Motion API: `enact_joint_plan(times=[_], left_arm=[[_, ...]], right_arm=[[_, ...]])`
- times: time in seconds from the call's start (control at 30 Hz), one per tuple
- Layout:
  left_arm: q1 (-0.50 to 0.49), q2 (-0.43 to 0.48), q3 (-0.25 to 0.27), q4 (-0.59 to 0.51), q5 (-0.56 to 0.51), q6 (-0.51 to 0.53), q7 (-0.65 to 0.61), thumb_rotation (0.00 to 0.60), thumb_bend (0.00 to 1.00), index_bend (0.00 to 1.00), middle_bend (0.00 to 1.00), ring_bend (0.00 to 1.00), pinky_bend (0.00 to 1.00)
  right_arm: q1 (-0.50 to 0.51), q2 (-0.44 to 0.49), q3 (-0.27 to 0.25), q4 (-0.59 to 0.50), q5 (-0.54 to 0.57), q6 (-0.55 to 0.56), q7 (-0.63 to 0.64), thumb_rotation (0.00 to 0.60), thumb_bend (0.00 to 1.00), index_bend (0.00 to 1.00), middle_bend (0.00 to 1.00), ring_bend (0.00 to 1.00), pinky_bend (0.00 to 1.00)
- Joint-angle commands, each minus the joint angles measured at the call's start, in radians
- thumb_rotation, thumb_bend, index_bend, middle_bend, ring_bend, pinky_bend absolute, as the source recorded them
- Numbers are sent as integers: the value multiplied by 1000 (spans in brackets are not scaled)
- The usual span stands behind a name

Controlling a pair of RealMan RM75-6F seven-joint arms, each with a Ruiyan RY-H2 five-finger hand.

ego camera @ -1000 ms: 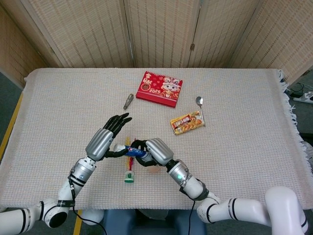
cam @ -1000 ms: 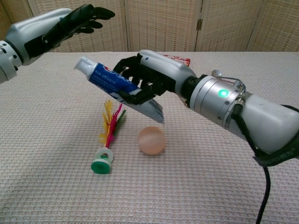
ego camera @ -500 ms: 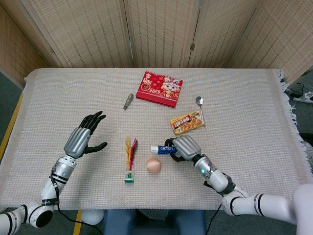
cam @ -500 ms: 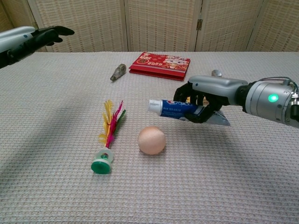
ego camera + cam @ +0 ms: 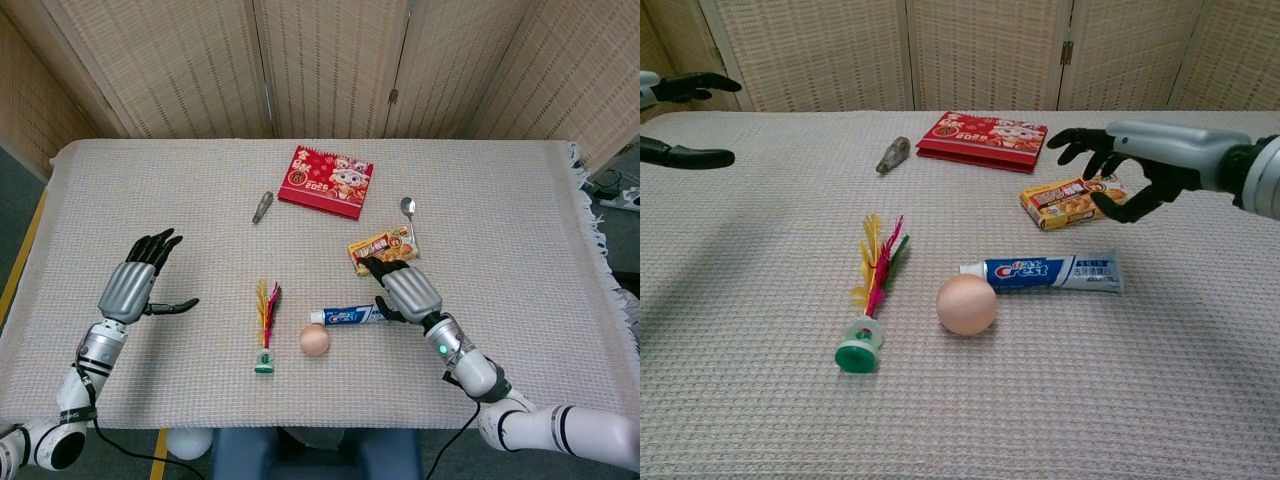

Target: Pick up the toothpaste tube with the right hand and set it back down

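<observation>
The blue and white toothpaste tube (image 5: 346, 316) (image 5: 1048, 271) lies flat on the woven tablecloth, its cap end next to a pale ball (image 5: 314, 340) (image 5: 966, 304). My right hand (image 5: 402, 288) (image 5: 1127, 165) hovers just above the tube's flat end with fingers spread, holding nothing. My left hand (image 5: 136, 282) (image 5: 680, 120) is far off at the left, raised above the table, fingers apart and empty.
A shuttlecock with red and yellow feathers (image 5: 266, 325) (image 5: 872, 286) lies left of the ball. An orange snack packet (image 5: 382, 250) (image 5: 1072, 201) and a spoon (image 5: 409, 215) sit behind the right hand. A red booklet (image 5: 326, 180) (image 5: 984, 138) and a small grey object (image 5: 261, 206) (image 5: 889, 155) lie farther back.
The right hand carried the tube to the right, lowered it onto the cloth and let go, then opened and lifted off. The left hand withdrew far to the left.
</observation>
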Motion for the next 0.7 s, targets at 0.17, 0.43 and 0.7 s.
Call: enact_joint_plan(times=[0.17, 0.43, 0.7], left_arm=[[73, 38, 9, 48, -7, 78, -20, 506, 121, 94, 127, 86, 0], [167, 82, 37, 29, -5, 163, 4, 600, 135, 127, 141, 98, 0], [268, 105, 80, -53, 41, 285, 59, 600, 133, 128, 143, 99, 0]], right_arm=[[-192, 135, -41, -50, -172, 270, 114, 600, 845, 227, 276, 294, 227], [-352, 252, -116, -101, -251, 441, 88, 600, 844, 230, 274, 292, 227], [-477, 290, -165, -82, -297, 537, 168, 600, 845, 230, 275, 293, 227]])
